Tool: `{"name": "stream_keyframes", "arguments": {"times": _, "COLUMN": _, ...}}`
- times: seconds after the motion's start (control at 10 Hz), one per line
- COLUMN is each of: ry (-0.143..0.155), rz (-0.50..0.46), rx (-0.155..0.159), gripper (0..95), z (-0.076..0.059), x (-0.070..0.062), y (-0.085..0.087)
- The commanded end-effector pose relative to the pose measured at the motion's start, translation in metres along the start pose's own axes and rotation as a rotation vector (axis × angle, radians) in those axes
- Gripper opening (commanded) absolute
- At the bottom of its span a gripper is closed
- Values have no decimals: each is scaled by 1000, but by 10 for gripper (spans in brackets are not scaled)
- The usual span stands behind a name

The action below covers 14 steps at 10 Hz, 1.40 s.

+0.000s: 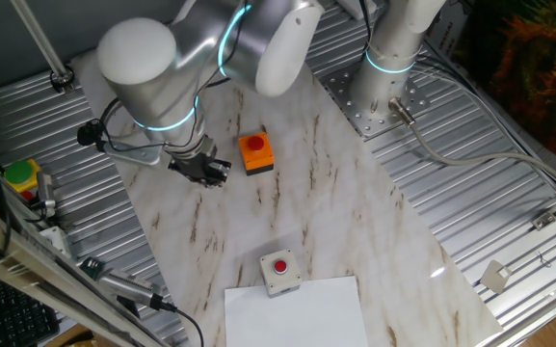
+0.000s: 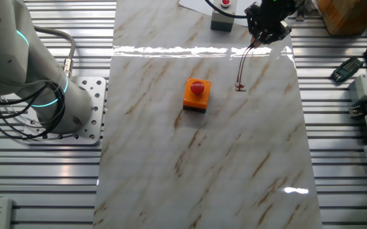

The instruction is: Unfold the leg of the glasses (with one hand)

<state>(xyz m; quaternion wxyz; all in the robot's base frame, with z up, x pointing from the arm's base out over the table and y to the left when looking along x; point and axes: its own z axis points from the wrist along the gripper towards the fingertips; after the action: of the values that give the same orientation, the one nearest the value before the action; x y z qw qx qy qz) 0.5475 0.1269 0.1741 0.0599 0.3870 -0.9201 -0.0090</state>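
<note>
The glasses (image 2: 244, 63) show in the other fixed view only as a thin dark reddish wire. It hangs from my gripper above the marble table (image 2: 202, 159) and ends in a small hook. The lenses are hidden beneath the gripper. The black fingers are close together on the wire's upper end. In the one fixed view my gripper (image 1: 216, 173) is well above the table, just left of the orange box (image 1: 255, 152), and the glasses are too thin to make out there.
An orange box with a red button (image 2: 196, 94) stands mid-table, a hand's width from the wire's free end. A grey box with a red button (image 1: 280, 271) and a white sheet (image 1: 297, 313) lie at the one edge. The arm's base (image 1: 388, 58) is bolted beside the marble.
</note>
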Motion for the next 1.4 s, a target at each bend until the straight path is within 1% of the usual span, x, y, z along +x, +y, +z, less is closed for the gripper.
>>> {"name": "stream_keyframes", "arguments": {"times": 0.1, "ry": -6, "rz": 1, "rx": 7, "gripper": 0, "z": 8, "x": -3, "y": -3}}
{"name": "stream_keyframes", "arguments": {"times": 0.6, "ry": -15, "rz": -12, "rx": 4, "gripper": 0, "z": 7, "x": -4, "y": -1}}
{"name": "stream_keyframes", "arguments": {"times": 1.4, "ry": -18, "rz": -9, "rx": 4, "gripper": 0, "z": 6, "x": -3, "y": -1}}
